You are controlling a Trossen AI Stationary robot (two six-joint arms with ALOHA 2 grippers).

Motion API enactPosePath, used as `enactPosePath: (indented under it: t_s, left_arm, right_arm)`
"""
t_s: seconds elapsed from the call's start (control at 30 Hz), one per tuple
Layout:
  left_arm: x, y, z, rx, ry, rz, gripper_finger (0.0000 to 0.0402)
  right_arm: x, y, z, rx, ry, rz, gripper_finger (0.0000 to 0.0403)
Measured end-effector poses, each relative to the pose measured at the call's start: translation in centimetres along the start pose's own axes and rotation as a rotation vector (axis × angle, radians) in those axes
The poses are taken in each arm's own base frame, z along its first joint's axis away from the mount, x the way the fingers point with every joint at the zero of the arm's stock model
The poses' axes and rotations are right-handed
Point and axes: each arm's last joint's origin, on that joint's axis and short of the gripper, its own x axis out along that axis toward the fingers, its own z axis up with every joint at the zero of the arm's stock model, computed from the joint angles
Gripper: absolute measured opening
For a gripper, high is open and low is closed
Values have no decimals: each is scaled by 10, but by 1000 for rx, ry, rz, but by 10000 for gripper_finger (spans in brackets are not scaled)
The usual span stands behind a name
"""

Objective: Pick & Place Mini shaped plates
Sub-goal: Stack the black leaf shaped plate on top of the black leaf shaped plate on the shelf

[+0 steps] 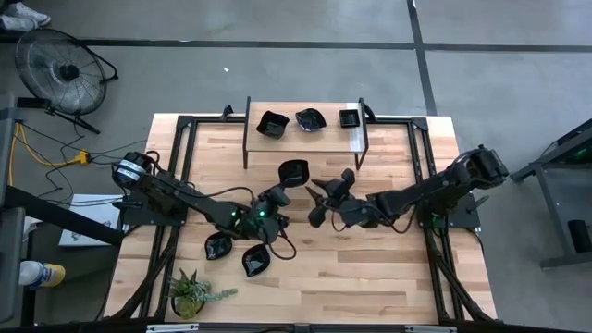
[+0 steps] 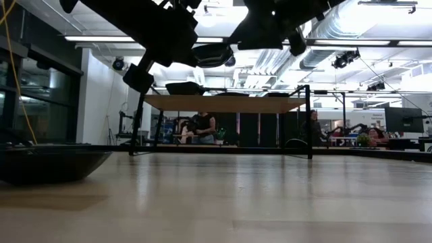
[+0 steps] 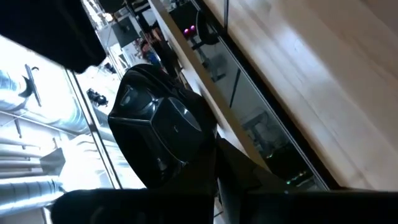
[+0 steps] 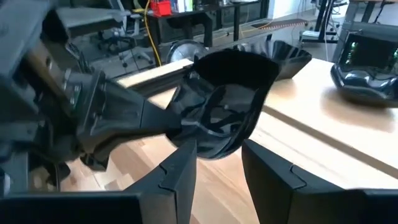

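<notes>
My left gripper (image 1: 280, 190) is shut on a glossy black mini plate (image 1: 294, 172) above the middle of the table. My right gripper (image 1: 326, 192) faces it from the right, open. In the right wrist view its two fingers (image 4: 183, 171) stand on either side of the plate's lower edge (image 4: 217, 149); I cannot tell that they touch it. Three more plates (image 1: 311, 119) rest on the raised wooden shelf (image 1: 305, 141) at the far side. Two plates (image 1: 218, 246) (image 1: 256, 261) lie on the table near the left arm. My left gripper pinches the plate by its rim (image 4: 186, 121) between its two fingers, coming roughly level from the table's left and near side. The plate is lifted clear of the table and tilted up on edge, its hollow (image 3: 165, 127) facing the wrist camera.
A small green potted plant (image 1: 190, 294) stands at the near left corner. The shelf's black frame posts (image 1: 245, 129) (image 1: 363, 129) stand behind the grippers. Bare wood lies at the near right (image 1: 370, 277). A fan (image 1: 60, 69) stands on the floor beyond the table.
</notes>
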Motion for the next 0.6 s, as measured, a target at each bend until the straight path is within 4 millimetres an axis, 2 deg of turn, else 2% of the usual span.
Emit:
enactPosePath:
  t_s: [0.17, 0.4, 0.6]
  left_arm:
    - [0, 0, -1, 0, 18, 3, 0]
    - [0, 0, -1, 7, 19, 3, 0]
    - [0, 0, -1, 10, 32, 4, 0]
  right_arm:
    - [1, -8, 12, 33, -10, 16, 124]
    - [22, -24, 17, 100, 68, 125, 124]
    - [29, -30, 21, 121, 54, 128, 124]
